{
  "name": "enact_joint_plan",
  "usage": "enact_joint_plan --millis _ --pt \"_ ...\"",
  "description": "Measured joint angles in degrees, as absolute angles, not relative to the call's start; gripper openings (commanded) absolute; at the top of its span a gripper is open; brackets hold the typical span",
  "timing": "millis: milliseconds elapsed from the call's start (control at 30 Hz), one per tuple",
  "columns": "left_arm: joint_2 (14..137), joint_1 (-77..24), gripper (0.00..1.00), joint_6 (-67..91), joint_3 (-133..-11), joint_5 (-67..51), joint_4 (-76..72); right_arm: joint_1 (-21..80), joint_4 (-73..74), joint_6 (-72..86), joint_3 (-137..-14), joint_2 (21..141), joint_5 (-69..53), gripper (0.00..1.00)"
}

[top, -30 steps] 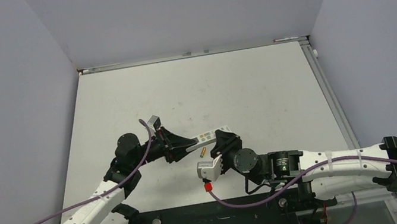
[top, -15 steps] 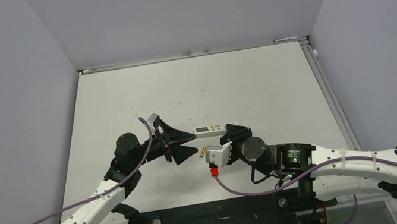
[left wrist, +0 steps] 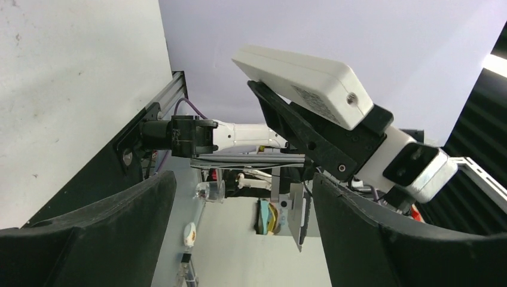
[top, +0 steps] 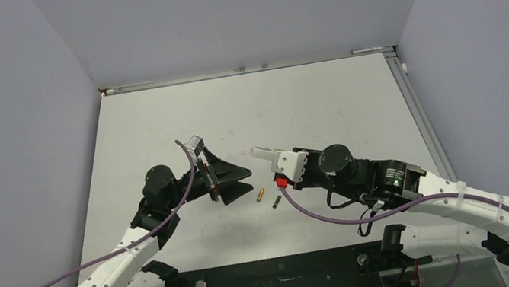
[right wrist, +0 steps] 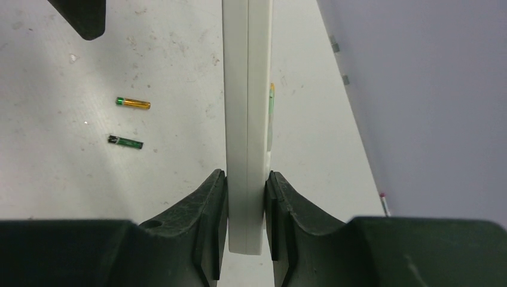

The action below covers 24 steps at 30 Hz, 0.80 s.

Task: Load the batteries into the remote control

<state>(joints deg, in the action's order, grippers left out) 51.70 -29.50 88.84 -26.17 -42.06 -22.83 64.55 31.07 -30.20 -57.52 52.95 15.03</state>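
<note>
The remote control is a slim white bar, seen edge-on, with a greenish mark on its right face. My right gripper is shut on its near end. In the top view the remote control sticks out leftward from the right gripper, above the table. Two batteries lie loose on the table, a gold-orange one and a dark one. My left gripper stands open and holds nothing, just left of the batteries.
The white table has a metal rail along its far edge, and grey walls stand on three sides. In the left wrist view the right arm's white wrist housing hangs close ahead. The black base plate runs along the near edge.
My left gripper has opened and let go of the remote. The right gripper has carried the remote up and to the right. The dark battery now shows beside the gold one.
</note>
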Motion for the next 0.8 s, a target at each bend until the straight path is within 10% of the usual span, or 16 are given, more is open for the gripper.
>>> enact_joint_plan --millis 800 --pt "54.7 -29.5 0.84 51.7 -44.7 -47.0 6.8 41.1 49.0 -4.1 -70.6 62.0 -29.4 0.09"
